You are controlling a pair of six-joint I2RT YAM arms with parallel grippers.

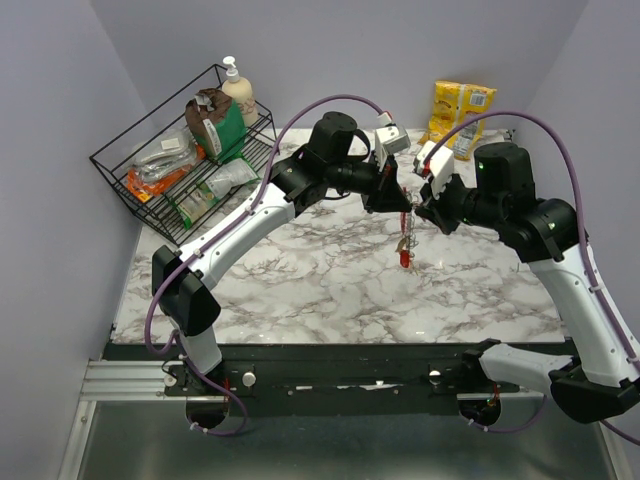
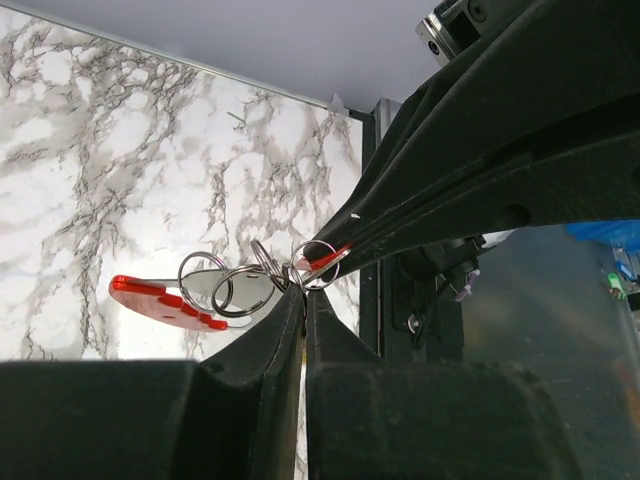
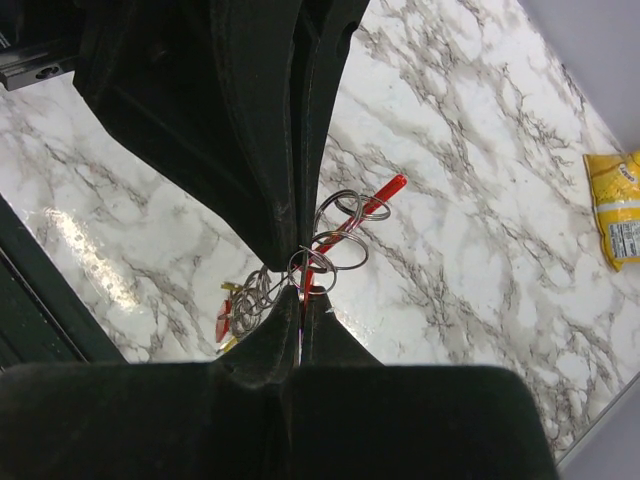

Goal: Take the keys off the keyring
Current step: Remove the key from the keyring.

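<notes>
Both grippers meet in mid-air over the marble table [image 1: 300, 270]. My left gripper [image 1: 400, 196] [image 2: 303, 292] has its fingers pressed together on a thin metal split ring [image 2: 290, 275] at its tips. My right gripper [image 1: 416, 206] [image 3: 300, 297] is shut on the keyring [image 2: 322, 264], a small ring beside a red-headed key [image 3: 368, 212]. Linked rings and the keys [image 1: 405, 245] [image 3: 238, 305] hang below the two grippers. A silvery key [image 2: 212, 288] and a red flat tag [image 2: 160, 299] show in the left wrist view. Red and yellow heads show in the right wrist view.
A black wire rack [image 1: 125, 170] with bags and a lotion bottle [image 1: 238, 90] stands at the back left. A yellow packet [image 1: 460, 108] [image 3: 615, 205] lies at the back right near the wall. The table's near edge meets a black rail [image 1: 330, 352].
</notes>
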